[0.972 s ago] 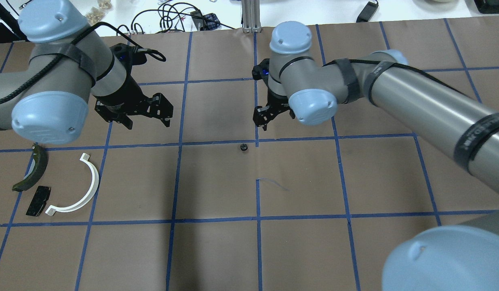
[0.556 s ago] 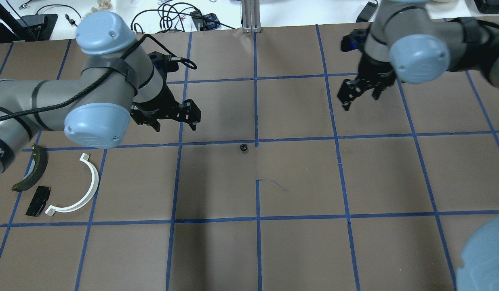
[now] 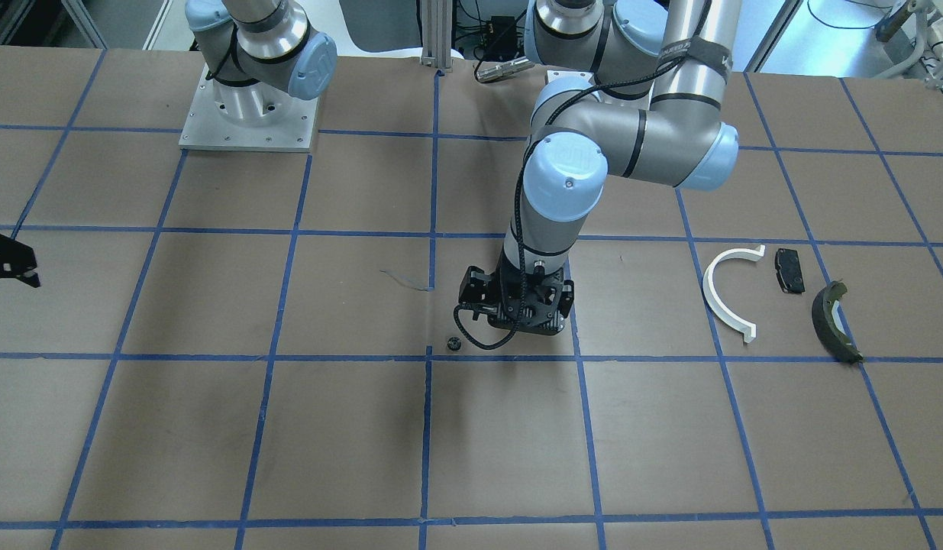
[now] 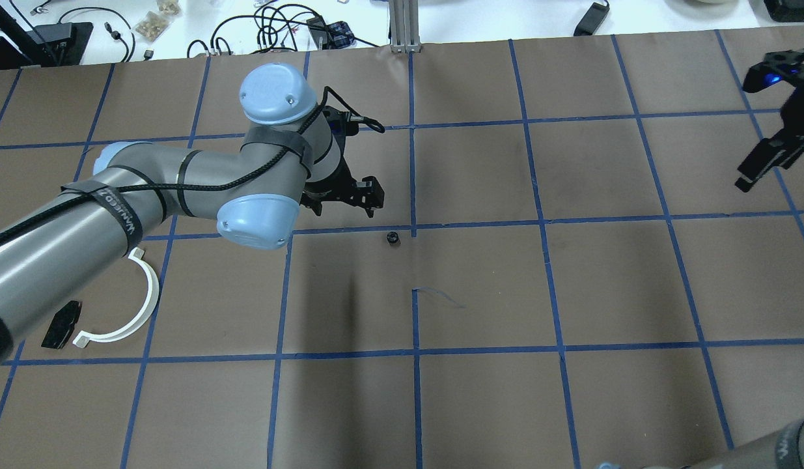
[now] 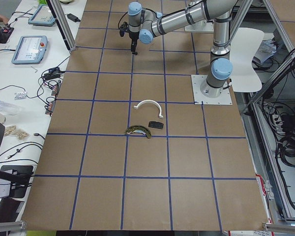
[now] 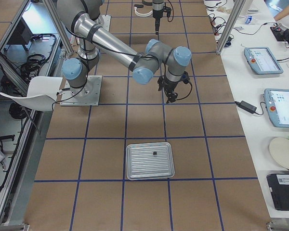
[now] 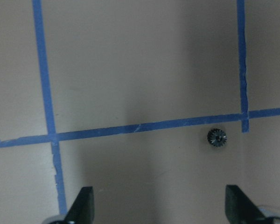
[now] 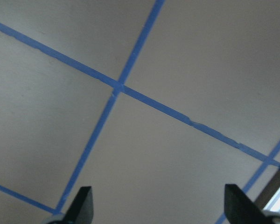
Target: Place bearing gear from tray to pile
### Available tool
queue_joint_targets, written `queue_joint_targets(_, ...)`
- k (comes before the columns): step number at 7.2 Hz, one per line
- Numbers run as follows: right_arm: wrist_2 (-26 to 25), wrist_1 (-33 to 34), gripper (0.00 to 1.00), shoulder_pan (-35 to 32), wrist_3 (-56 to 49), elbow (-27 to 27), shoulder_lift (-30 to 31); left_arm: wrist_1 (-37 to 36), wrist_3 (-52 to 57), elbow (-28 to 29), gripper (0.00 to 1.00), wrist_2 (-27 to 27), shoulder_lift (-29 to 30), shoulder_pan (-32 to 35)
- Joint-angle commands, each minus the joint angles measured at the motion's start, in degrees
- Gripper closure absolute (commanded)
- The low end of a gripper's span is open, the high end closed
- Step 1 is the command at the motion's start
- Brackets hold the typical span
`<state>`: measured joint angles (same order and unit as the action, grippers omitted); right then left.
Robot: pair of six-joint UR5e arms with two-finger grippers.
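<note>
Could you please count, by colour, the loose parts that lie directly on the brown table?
Black: 2, the gear and the pad.
White: 1, the half-ring.
Olive: 1, the curved shoe.
Total: 4.

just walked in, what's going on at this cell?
The left gripper hangs open close beside the small black bearing gear, which lies loose on the table by a tape crossing, not gripped yet. The right gripper is open and empty, far out on the robot's right. The pile of parts waits on the robot's left; the gear has not reached it.
</note>
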<state>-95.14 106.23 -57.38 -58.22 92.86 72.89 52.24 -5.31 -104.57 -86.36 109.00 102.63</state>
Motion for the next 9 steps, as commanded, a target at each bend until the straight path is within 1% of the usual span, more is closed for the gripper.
queue_joint_targets(1,-0.5,10.3,0.0,9.1,-4.8,-0.6,-4.1,-5.5,-0.3,0.3,0.0,0.0,4.6,2.7)
queue_joint_targets(2,-0.4,11.5,0.0,10.0,-5.3,0.0,-4.9,-7.1,-0.5,0.3,0.0,0.0,6.1,2.8)
queue_joint_targets(3,0.0,12.0,0.0,13.2,-6.5,0.2,-5.6,-9.4,-0.5,0.4,0.0,0.0,7.6,3.3)
queue_joint_targets(4,0.2,12.7,0.0,16.6,-15.6,-0.2,-8.1,-11.0,-0.5,1.2,0.0,0.0,9.3,3.5)
queue_joint_targets(5,2.1,18.1,0.0,19.8,-21.1,-0.5,-10.6,-11.3,-0.5,1.7,0.01,-0.2,10.6,3.9)
queue_joint_targets(6,5.1,19.9,0.0,20.9,-22.0,-0.5,-13.1,-11.4,-0.4,1.7,0.06,-0.4,11.1,4.2)
queue_joint_targets(7,5.3,19.6,0.0,21.0,-22.7,-0.1,-13.6,-11.3,-0.4,1.7,0.07,-0.4,11.2,4.3)
queue_joint_targets(8,5.3,19.5,0.09,21.0,-23.2,-0.1,-13.7,-11.2,-0.4,1.7,0.15,-0.4,11.2,4.6)
queue_joint_targets(9,5.4,19.7,0.1,21.0,-24.2,0.0,-14.2,-11.0,-0.4,1.6,0.15,-0.6,11.3,5.3)
